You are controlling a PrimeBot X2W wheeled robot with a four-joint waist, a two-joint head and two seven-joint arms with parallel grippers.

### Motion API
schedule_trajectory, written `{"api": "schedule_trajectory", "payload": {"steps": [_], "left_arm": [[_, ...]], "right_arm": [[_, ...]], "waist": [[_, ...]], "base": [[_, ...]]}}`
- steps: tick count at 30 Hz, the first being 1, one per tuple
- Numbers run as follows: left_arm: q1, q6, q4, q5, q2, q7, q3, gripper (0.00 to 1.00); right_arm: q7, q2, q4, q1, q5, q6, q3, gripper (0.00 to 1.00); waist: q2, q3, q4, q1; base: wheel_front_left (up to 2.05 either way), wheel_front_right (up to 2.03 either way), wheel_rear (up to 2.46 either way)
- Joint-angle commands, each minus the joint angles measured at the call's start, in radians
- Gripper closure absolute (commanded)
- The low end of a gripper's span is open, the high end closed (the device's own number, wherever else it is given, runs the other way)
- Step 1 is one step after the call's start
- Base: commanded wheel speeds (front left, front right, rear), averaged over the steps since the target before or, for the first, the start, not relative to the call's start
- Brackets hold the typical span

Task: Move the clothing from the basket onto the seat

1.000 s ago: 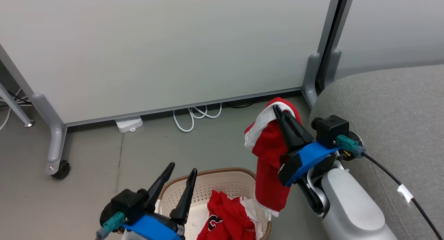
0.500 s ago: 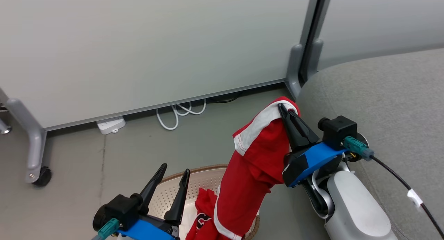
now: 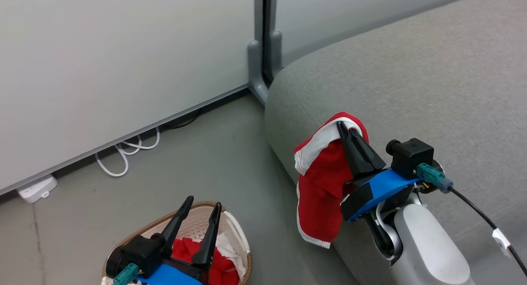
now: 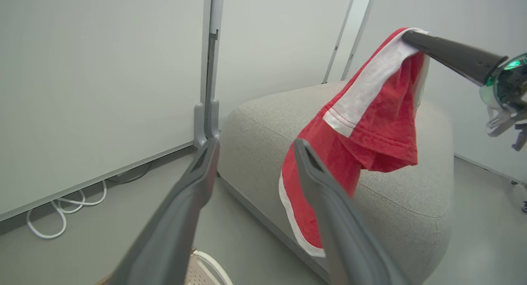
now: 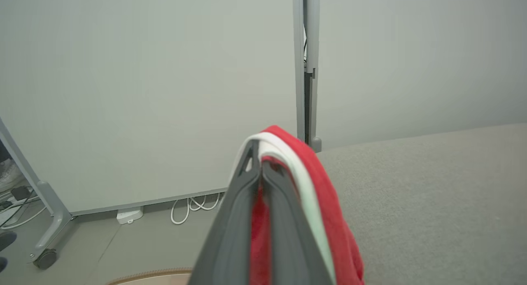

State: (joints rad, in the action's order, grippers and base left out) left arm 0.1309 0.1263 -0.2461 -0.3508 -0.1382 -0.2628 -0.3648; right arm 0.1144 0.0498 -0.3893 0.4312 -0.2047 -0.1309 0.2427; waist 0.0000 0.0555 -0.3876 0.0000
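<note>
**Carry step: one garment up, not yet laid on the seat**

- Left gripper [image 3: 204, 202]: fingers spread, holding nothing, hovering over the basket [image 3: 136, 234].
- The basket is on the floor. The rest of the clothing [image 3: 185, 250], red with a white piece, lies inside it.
- Right gripper [image 3: 346, 127]: fingers pressed together, pinching a red garment [image 3: 319, 186] by its white-trimmed top edge. The body of the garment hangs free below the tips.
- The garment is clear of the basket and hangs at the seat [image 3: 411, 71] edge, in front of its rounded side. I can't tell whether the hem brushes the upholstery.
- Partition panel [image 3: 103, 50] stands behind.

My read is mid-transfer on this piece. The next move needs the right arm to go further in over the cushion top so the hanging part clears the edge. Then lower it and open the fingers. Released here, it would likely slide to the floor.
</note>
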Motion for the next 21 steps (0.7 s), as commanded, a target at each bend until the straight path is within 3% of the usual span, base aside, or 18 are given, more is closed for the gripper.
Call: {"api": "schedule_trajectory", "payload": {"steps": [1,6,17,21], "left_arm": [[0.005,0.004,0.003,0.005,-0.004,-0.003,0.005,0.0],[0.031,0.004,0.008,0.013,-0.012,-0.003,-0.01,0.0],[0.082,0.005,-0.019,-0.007,-0.04,-0.003,-0.069,0.0],[0.095,0.005,-0.012,0.002,-0.05,-0.003,-0.046,0.0]], "right_arm": [[0.006,0.001,0.002,-0.007,-0.003,0.0,-0.003,1.0],[0.019,0.001,-0.006,-0.01,-0.02,0.0,-0.002,1.0],[0.025,0.0,-0.019,-0.005,-0.022,0.0,-0.045,1.0],[0.004,0.001,-0.053,0.078,-0.096,0.0,-0.076,1.0]], "waist": [[0.0,0.02,-0.071,0.0],[0.0,0.039,-0.149,0.0],[0.0,0.072,-0.162,0.0],[0.0,0.104,-0.164,0.0]], "base": [[0.0,0.0,0.0],[0.0,0.0,0.0],[0.0,0.0,0.0],[0.0,0.0,0.0]]}}
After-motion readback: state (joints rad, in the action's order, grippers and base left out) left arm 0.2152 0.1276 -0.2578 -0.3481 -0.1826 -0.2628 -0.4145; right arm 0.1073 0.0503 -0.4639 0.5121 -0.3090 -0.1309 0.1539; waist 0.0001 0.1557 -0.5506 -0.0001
